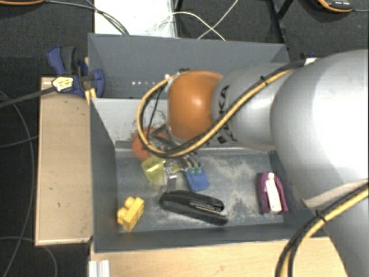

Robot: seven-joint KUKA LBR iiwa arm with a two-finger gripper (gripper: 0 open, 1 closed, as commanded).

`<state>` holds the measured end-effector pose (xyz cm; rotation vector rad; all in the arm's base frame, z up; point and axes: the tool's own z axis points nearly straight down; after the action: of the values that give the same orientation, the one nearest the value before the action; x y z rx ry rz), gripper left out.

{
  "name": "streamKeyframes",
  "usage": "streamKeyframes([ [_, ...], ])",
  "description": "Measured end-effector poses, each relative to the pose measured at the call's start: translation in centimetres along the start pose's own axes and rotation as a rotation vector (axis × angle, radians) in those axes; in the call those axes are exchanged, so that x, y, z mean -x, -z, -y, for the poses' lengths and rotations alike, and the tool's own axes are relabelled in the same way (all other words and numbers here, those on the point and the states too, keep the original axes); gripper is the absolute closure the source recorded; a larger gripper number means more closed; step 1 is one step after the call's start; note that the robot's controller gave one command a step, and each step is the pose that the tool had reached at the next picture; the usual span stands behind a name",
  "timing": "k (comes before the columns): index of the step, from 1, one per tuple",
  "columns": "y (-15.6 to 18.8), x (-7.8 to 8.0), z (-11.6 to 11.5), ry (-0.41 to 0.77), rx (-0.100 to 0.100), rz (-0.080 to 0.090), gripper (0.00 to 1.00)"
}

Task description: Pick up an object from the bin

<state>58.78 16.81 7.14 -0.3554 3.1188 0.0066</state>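
The arm is seen reaching in from the right, its orange wrist cover [193, 105] hung over the back middle of the grey bin [106, 172]. Under it the gripper [174, 169] is found low at the bin floor, between a pale yellow piece [152, 169] on its left and a small blue piece [197, 179] on its right. Both are just beside it and perhaps touched. Whether the gripper is wide or narrow cannot be told. A black stapler [193, 206] is laid just nearer, a yellow block [131, 212] near left, and a purple and white thing [271, 193] well to the right.
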Motion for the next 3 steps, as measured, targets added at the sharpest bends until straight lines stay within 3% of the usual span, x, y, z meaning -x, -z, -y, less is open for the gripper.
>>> streamKeyframes([
  [1,0.44,0.52,1.78,0.259,0.003,0.010,1.00],
  [3,1.29,0.66,1.77,0.252,0.004,0.017,1.00],
])
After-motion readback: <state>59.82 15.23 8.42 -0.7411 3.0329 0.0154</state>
